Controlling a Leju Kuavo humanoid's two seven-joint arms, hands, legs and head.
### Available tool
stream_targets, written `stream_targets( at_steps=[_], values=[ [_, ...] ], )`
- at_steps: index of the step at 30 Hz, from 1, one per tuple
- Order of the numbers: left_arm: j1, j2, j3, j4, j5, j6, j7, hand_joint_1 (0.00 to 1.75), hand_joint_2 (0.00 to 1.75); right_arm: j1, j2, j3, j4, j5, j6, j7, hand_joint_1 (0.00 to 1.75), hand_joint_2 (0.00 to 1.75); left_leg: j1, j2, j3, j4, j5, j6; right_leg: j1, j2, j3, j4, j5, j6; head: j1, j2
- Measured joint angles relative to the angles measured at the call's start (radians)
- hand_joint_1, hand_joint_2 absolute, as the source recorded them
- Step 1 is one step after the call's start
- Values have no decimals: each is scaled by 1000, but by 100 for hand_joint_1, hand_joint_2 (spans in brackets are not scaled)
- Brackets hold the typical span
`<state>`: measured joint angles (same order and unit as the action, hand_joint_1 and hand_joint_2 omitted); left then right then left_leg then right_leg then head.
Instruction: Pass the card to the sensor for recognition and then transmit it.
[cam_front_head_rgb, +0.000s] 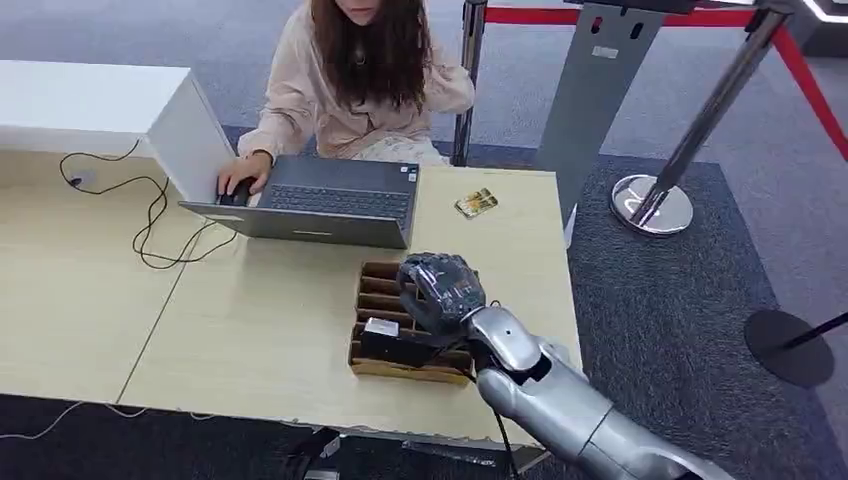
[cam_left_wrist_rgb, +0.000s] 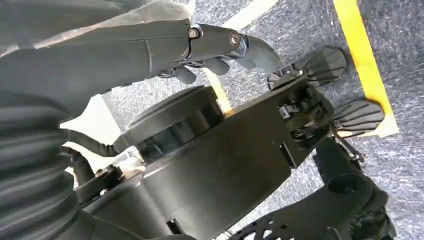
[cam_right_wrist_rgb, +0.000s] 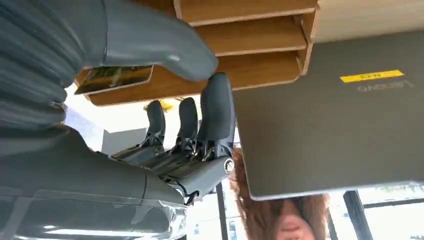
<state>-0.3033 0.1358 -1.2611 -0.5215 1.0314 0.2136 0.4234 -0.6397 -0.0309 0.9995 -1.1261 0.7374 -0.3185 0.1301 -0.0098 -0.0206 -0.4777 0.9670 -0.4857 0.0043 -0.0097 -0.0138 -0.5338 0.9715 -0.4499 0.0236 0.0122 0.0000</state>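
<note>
My right hand (cam_front_head_rgb: 441, 290) hovers curled over the wooden slotted card holder (cam_front_head_rgb: 376, 290) near the table's front edge. In the right wrist view a greenish-gold card (cam_right_wrist_rgb: 115, 78) lies just under the thumb (cam_right_wrist_rgb: 150, 45), parallel to the holder's dividers (cam_right_wrist_rgb: 240, 42). The fingertips (cam_right_wrist_rgb: 218, 95) come up close to the thumb tip. Whether the card is pinched or still stands in its slot is unclear. A black sensor box (cam_front_head_rgb: 400, 346) with a white label sits at the holder's near end. Another yellowish card (cam_front_head_rgb: 476, 203) lies beside the laptop. My left hand (cam_left_wrist_rgb: 220, 55) hangs by the body, holding nothing.
A person sits across the table with a hand (cam_front_head_rgb: 240, 175) at a grey laptop (cam_front_head_rgb: 320, 200). A black cable (cam_front_head_rgb: 150, 220) loops over the table's left part. A white box (cam_front_head_rgb: 90, 100) stands far left. Stanchion posts (cam_front_head_rgb: 652, 205) stand on the carpet to the right.
</note>
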Motion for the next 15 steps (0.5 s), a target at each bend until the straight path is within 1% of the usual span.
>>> stream_targets(
  at_steps=[4, 7, 9, 11, 12, 13, 15],
  values=[
    [7, -4, 37, 8, -57, -12, 4, 0, 175, -10, 13, 7, 14, -7, 4, 1, 129, 175, 0, 0, -2, 1, 1, 0, 0, 0, -3, 0, 2, 0, 0, 0],
    [14, -8, 63, 15, -87, -16, 6, 0, 175, -18, 19, 10, 24, -7, 13, 4, 120, 175, 0, 0, -4, 1, 2, -1, 1, 0, -4, 0, 3, 0, 0, 0],
    [18, -8, 83, 19, -92, -42, 5, 0, 175, -19, 21, 11, 32, -14, 2, -14, 119, 175, 0, 0, -4, 1, 2, -1, 1, 0, -4, 0, 3, 0, 0, 0],
    [23, -9, 107, 26, -88, -66, 12, 0, 175, -20, 21, 14, 41, -19, -5, -33, 120, 175, 1, 1, -4, 1, 2, -2, 1, 1, -4, 0, 3, 0, 0, 0],
    [24, -11, 119, 29, -83, -70, 23, 0, 175, -22, 20, 16, 46, -22, -4, -38, 120, 175, 1, 0, -4, 1, 2, -2, 1, 1, -4, 0, 3, 0, 0, 0],
    [24, -17, 130, 31, -73, -70, 43, 0, 175, -24, 22, 19, 50, -27, -3, -41, 119, 175, 1, 0, -4, 1, 2, -2, 1, 1, -4, 0, 3, 0, 0, 0],
    [26, -29, 155, 31, -53, -60, 84, 0, 175, -35, 30, 24, 53, -36, 5, -42, 120, 175, 1, 1, -4, 1, 3, -2, 1, 2, -4, 0, 3, -1, 0, 0]
  ],
)
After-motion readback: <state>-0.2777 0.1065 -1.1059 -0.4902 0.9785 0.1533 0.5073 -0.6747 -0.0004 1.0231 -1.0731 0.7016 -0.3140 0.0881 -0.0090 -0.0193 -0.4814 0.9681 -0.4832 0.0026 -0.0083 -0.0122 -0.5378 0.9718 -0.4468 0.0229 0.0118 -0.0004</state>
